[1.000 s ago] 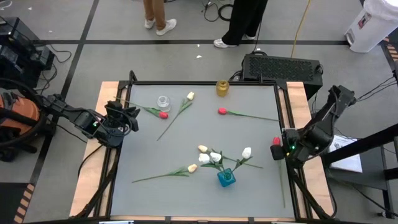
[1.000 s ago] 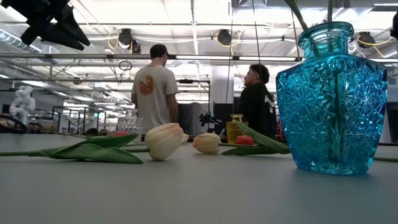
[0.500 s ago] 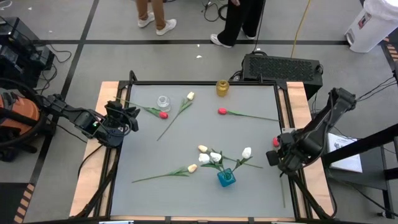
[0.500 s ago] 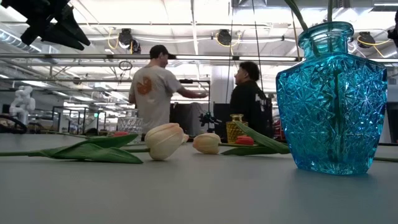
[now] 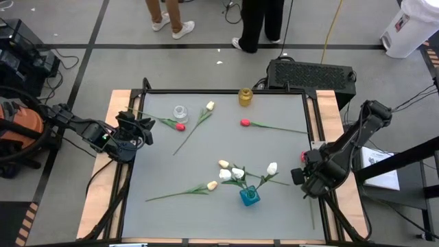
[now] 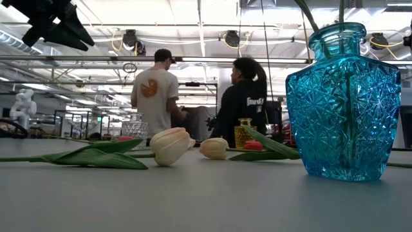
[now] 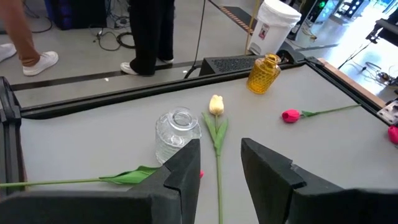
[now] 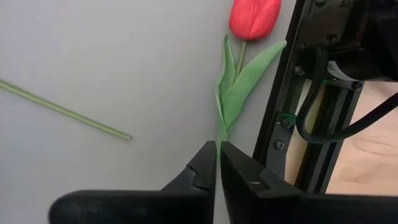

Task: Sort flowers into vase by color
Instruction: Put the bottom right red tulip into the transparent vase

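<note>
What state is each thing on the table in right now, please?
Blue vase: upright, holding white tulips.
Clear vase: upright, empty.
Yellow vase: upright, empty.
Red tulip at the table's right edge: lying on the table, not held by the right end effector.
Left end effector: open, holding nothing, at the table's left edge.

Right claw [image 5: 299, 175] hangs beside a red tulip [image 5: 304, 157] at the table's right edge.
</note>
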Motion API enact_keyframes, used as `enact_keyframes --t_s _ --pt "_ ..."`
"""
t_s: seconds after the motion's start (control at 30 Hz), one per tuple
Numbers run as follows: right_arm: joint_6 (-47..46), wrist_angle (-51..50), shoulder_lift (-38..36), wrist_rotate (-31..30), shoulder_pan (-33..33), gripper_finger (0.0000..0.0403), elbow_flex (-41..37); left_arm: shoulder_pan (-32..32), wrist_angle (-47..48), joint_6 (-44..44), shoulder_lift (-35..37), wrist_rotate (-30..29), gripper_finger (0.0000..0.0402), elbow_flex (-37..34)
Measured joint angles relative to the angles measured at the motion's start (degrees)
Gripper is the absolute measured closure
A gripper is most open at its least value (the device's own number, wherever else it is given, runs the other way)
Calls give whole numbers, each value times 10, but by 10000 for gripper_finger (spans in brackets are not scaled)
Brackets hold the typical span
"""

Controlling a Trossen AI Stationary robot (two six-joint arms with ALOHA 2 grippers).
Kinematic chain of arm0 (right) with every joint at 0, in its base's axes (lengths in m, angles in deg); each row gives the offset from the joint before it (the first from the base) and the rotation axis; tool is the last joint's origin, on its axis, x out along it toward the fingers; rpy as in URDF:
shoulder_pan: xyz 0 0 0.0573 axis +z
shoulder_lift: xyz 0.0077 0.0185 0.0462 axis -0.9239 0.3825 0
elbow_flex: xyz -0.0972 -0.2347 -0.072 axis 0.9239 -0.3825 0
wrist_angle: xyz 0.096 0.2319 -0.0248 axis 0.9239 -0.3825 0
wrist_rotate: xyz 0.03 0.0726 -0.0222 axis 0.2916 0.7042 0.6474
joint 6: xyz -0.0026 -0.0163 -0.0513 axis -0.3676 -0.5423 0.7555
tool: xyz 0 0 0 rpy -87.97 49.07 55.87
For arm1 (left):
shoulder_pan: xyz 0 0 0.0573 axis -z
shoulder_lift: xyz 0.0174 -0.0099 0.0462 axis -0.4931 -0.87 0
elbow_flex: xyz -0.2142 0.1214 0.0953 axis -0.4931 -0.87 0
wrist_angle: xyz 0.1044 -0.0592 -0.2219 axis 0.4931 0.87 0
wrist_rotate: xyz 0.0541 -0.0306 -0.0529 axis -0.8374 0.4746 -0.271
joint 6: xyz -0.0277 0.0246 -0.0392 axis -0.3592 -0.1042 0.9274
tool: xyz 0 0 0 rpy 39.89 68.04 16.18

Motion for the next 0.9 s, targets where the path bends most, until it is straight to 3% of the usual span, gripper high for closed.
enact_keyframes --t_s 0.4,0.6,0.9 --pt "-14 34 10 75 0 297 -39 0 -1 0 0 17 278 0" --pt "-16 102 10 71 -1 267 -69 0 -3 0 0 21 278 0" --pt "-15 114 10 70 -9 235 -96 0 -11 0 0 22 278 0"
